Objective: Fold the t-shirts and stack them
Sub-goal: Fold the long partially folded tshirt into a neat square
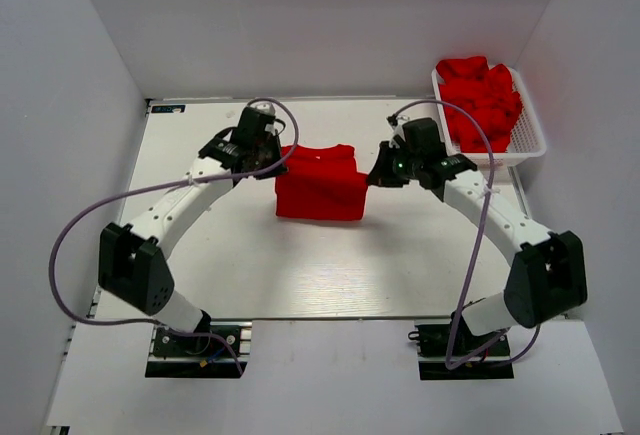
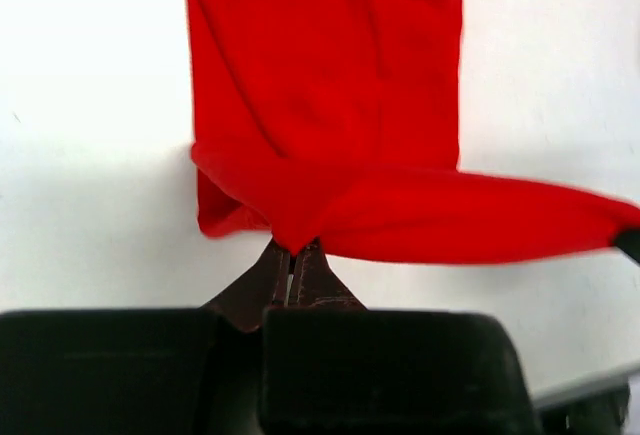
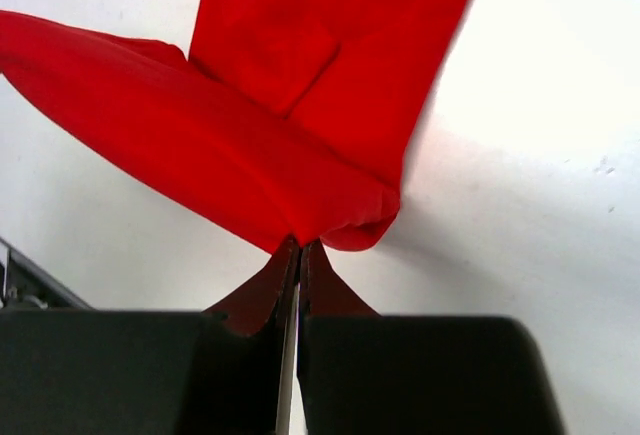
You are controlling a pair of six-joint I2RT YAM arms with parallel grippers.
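Fabric of one red t-shirt (image 1: 318, 187) spanned the gap between the two sets of jaws, and each set was clenched on a corner of it. The left jaws pinched a bunched fold right at their tips, and the right jaws nipped the opposite corner the same way. The held edge ran taut from one pinch to the other, lifted well clear of the surface, with the garment hanging down from it. The step in hand looked like a fold of that held edge over the body of the shirt. The task seemed at an early stage, since a heap of unfolded shirts (image 1: 480, 95) sat in the white basket (image 1: 530, 147) well beyond the right jaws, on their outer side. To fold well, both sets would need to travel together at equal height and pace so that the edge stayed straight; slack on one side would likely skew the crease. The cloth was best laid down with edges matched before either set let go. A gentle release mattered too, as thin fabric could cling to the tips and drag the fold open.
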